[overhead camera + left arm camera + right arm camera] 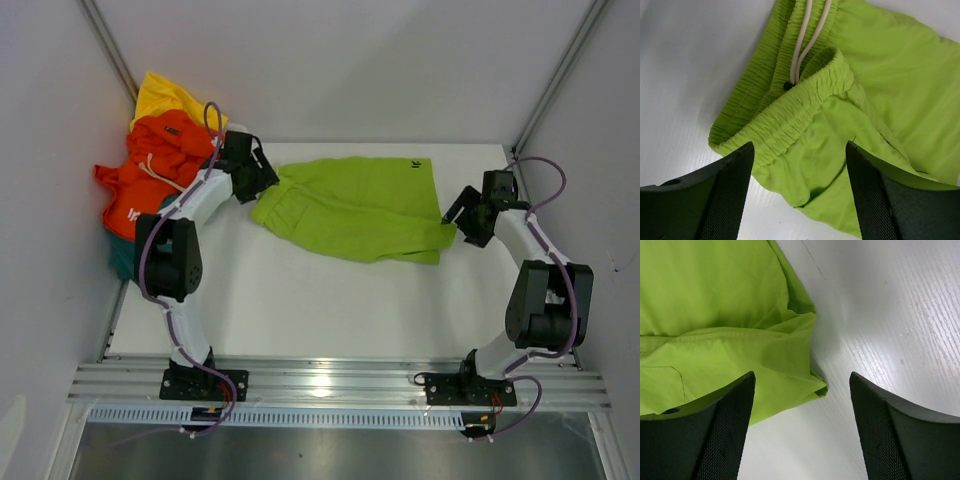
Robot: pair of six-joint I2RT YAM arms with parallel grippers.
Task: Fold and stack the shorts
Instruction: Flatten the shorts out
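The lime green shorts point(355, 205) lie spread across the middle of the table, waistband to the left, leg hems to the right. My left gripper point(262, 180) is open just above the waistband end point(790, 112), where a white drawstring point(807, 35) shows. My right gripper point(462, 215) is open just above the leg hem corner point(805, 385). A pile of orange shorts point(150, 175), yellow shorts point(165, 98) and teal shorts point(122, 262) sits at the far left.
The white table point(330, 300) is bounded by grey walls left and right and an aluminium rail point(340, 385) at the near edge. The pile crowds the far-left corner behind my left arm.
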